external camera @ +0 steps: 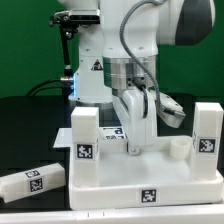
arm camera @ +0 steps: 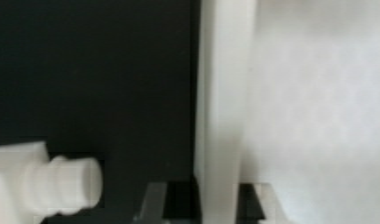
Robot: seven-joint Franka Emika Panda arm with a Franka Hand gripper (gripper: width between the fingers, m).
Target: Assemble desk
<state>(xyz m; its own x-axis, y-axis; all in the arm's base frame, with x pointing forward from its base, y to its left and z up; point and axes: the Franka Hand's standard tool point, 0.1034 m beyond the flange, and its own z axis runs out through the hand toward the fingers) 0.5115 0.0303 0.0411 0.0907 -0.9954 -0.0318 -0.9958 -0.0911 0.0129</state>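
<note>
Shows jaws clenched tight, gripper (external camera: 133, 148) set at the desk top's (external camera: 110, 172) far edge, mid-length; that rim is pinched. From the exterior view's left: a loose leg (external camera: 32, 181) flat on the black table (external camera: 30, 135), just off the desk top's end and apart from it; an upright leg (external camera: 85, 130) at its near corner; right of the gripper, a short round socket (external camera: 178, 147); a second upright leg (external camera: 205, 135) at the opposite end. From the wrist, shows the desk top's white edge running between dark fingers (arm camera: 169, 203), a peg-ended leg (arm camera: 36, 185) beside it.
</note>
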